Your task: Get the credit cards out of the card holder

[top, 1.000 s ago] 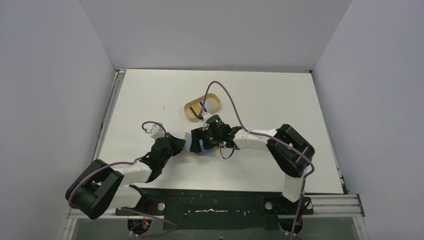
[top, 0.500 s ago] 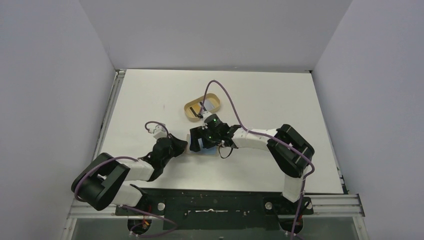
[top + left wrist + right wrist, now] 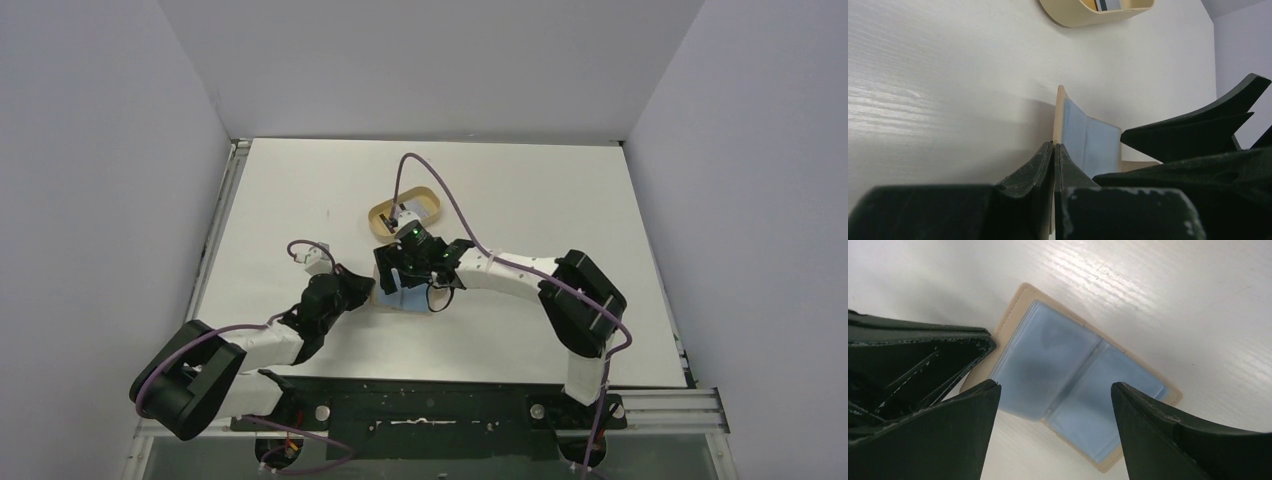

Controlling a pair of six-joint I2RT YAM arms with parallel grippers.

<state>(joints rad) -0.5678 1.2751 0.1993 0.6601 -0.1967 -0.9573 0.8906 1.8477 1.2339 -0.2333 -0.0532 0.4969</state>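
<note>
Card holder (image 3: 1075, 400) held open above worktop (image 3: 1173, 300), edge clamped by left fingers (image 3: 1035, 167); right fingers (image 3: 1188, 450) spread wide above it, nothing held.

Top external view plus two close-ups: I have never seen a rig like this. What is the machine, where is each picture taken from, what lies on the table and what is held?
The machine is two robot arms bolted at the near edge of a white table. The wide picture looks down from above and behind them; each close-up comes from a camera on one wrist, with that arm's own black fingers in view. Held above the table is a tan bifold card holder, spread open with its light blue inside showing, and on the table lies an oval tan wooden tray with a blue-grey plastic card in it. The left end effector is shut on the card holder's tan edge. The right end effector hangs open above it, holding nothing.
</note>
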